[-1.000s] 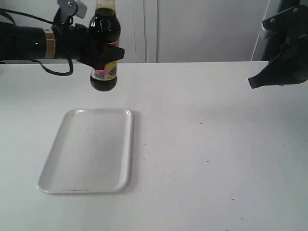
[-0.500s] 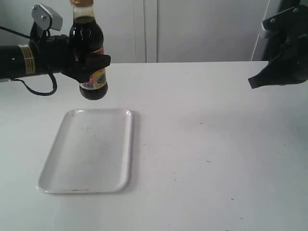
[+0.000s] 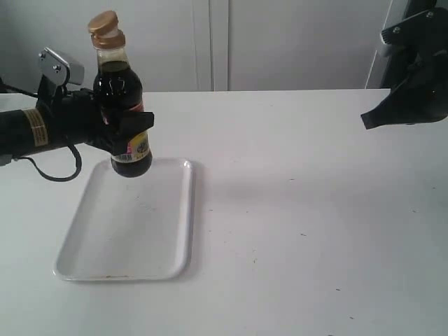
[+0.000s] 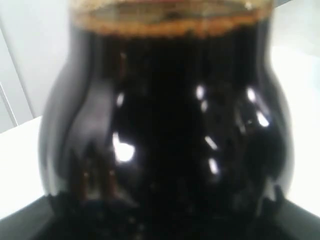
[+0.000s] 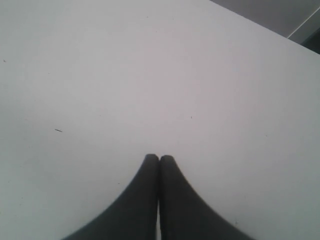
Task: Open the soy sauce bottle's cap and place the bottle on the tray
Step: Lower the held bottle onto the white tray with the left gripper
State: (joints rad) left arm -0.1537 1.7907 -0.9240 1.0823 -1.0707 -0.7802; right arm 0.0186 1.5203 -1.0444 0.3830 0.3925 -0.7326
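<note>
The soy sauce bottle (image 3: 120, 112), dark with a pink-and-yellow label, hangs upright in the air over the far edge of the white tray (image 3: 91, 248). My left gripper (image 3: 126, 133) is shut around its body from the left side. Its orange-gold cap (image 3: 105, 26) is flipped open and tilted back over the neck. In the left wrist view the dark bottle (image 4: 165, 115) fills nearly the whole picture. My right gripper (image 3: 367, 119) hovers shut at the far right, well away from the bottle, its fingertips (image 5: 159, 159) pressed together over bare table.
The white table (image 3: 308, 210) stretches between the tray and the right arm. A pale wall with cabinet doors (image 3: 280, 42) stands behind the table's far edge.
The left arm has carried the bottle left and down, from above the table's back edge to just over the tray's far rim. The right gripper has not moved.
</note>
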